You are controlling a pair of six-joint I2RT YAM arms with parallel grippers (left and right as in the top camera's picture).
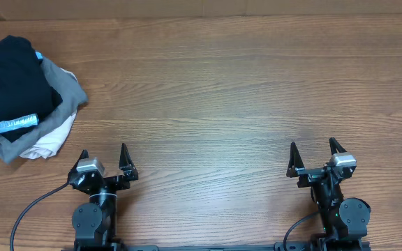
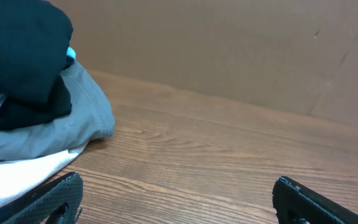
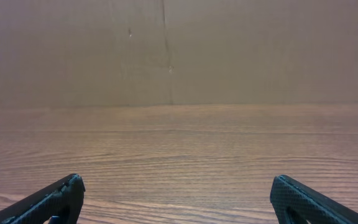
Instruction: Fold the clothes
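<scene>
A pile of clothes (image 1: 19, 97) lies at the far left of the table: a black garment (image 1: 9, 77) with a light blue label on top, a grey one (image 1: 65, 87) under it and a white one (image 1: 47, 143) at the bottom. The pile also shows in the left wrist view (image 2: 36, 106), up left of the jaws. My left gripper (image 1: 104, 162) is open and empty near the front edge, right of the pile and apart from it; its jaws (image 2: 178, 193) hold nothing. My right gripper (image 1: 314, 157) is open and empty at the front right; its jaws (image 3: 178, 193) frame bare wood.
The wooden table (image 1: 222, 90) stretches between and beyond the two grippers. A brown cardboard wall (image 3: 166, 50) stands along the table's far edge. A black cable (image 1: 30, 209) runs from the left gripper toward the front left.
</scene>
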